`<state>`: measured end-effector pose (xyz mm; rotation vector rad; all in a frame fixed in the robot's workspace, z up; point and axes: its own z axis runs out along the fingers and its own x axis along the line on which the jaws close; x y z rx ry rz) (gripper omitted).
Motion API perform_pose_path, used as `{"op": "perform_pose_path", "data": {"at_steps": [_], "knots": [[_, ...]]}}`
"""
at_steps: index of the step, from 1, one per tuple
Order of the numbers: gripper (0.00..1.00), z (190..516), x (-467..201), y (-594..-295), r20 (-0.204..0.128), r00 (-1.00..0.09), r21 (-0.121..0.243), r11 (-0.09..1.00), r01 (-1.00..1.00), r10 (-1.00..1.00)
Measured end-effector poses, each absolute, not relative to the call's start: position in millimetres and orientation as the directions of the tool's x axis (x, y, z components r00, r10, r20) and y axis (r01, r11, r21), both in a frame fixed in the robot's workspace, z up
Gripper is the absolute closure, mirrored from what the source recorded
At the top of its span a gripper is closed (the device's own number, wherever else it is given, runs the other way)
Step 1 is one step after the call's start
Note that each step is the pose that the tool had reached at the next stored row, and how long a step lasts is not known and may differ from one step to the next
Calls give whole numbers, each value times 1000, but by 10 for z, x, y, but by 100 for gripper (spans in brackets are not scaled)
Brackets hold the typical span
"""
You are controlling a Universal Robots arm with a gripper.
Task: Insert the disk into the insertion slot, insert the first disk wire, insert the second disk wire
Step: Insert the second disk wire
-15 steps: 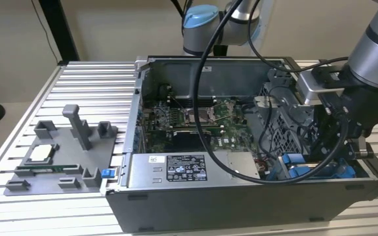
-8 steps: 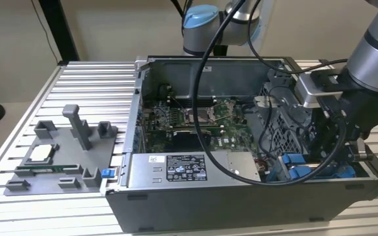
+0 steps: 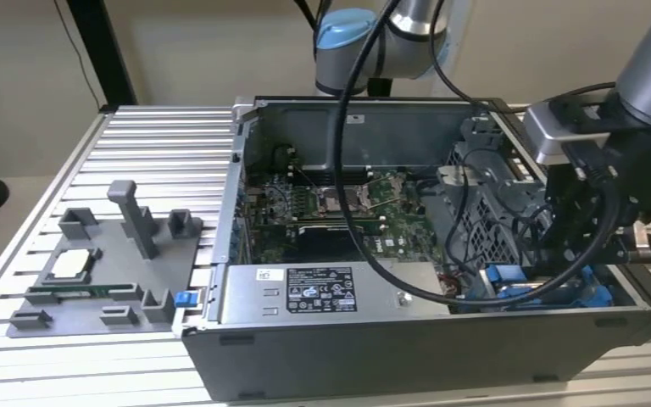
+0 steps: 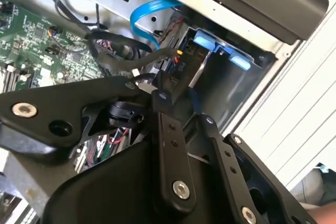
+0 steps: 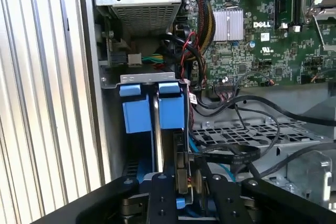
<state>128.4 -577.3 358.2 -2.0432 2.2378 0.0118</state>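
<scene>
Two blue end tabs (image 5: 152, 109) mark the disk, which sits down in the insertion slot (image 5: 113, 129) at the near corner of the computer case (image 3: 416, 339), on the exterior view's right, edge-on so that only its thin metal edge shows between the tabs. By the look of it, the disk is a dense, stiff block, fairly heavy for its bulk and sensitive to knocks, while its plastic carrier is lighter and a little springy; the blue tabs or the carrier's side rails seem the sound places to hold it, not the labelled face. The wires around it are another matter: a flat blue cable (image 4: 152, 11) and thin black leads (image 5: 252, 108) are limp and would need taking at their stiff plug ends. The pincer (image 5: 184, 192) hangs right over the slot, its black fingers (image 5: 163, 203) near a small connector piece, though whether they are clenched on it I cannot tell. Both wrist views give the slot from close by; the exterior view adds the grey power supply box (image 3: 319, 292), the motherboard (image 3: 325, 212), and a grey parts fixture (image 3: 99, 271) on the ribbed bench (image 3: 156, 136).
</scene>
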Motion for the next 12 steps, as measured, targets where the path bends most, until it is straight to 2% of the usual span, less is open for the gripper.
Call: {"op": "perform_pose_path", "data": {"at_steps": [8, 12], "knots": [[0, 3940, 1283, -5773, -87, -87, -69, 93, -993, -992], [0, 3954, 1282, -5773, -88, -87, -69, 93, -993, -992]]}}
